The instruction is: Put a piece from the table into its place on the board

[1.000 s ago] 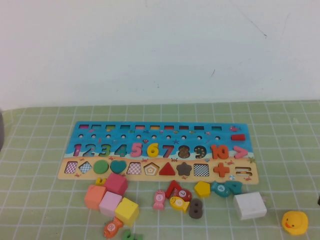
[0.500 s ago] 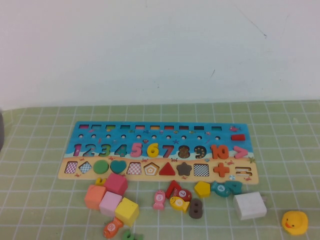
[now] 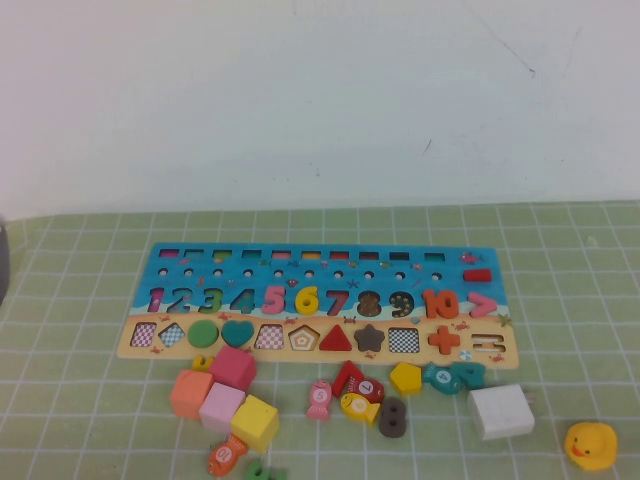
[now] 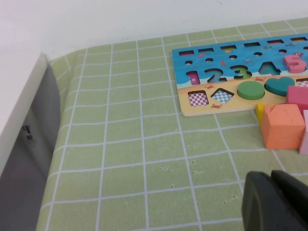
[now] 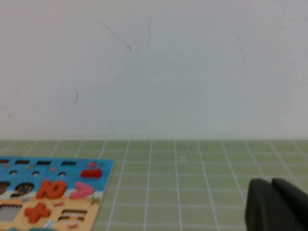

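Small flat yellow wooden numeral 6 (image 3: 306,298) sits in the long blue-and-tan wooden board (image 3: 320,262) between 5 and 7. It looks light, stiff and thin, so pinch its edges. Left gripper (image 4: 272,180) is near the board's left end, right gripper (image 5: 271,185) off its right end, both closed and empty

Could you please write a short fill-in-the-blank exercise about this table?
1. On the board, the heart sits beside the green ___.
2. The cube nearest the left tool is ___.
3. The right tool hangs beyond the board's end that carries the numeral ___.
4. The duck is coloured ___.

Missing words: circle; orange; 10; yellow
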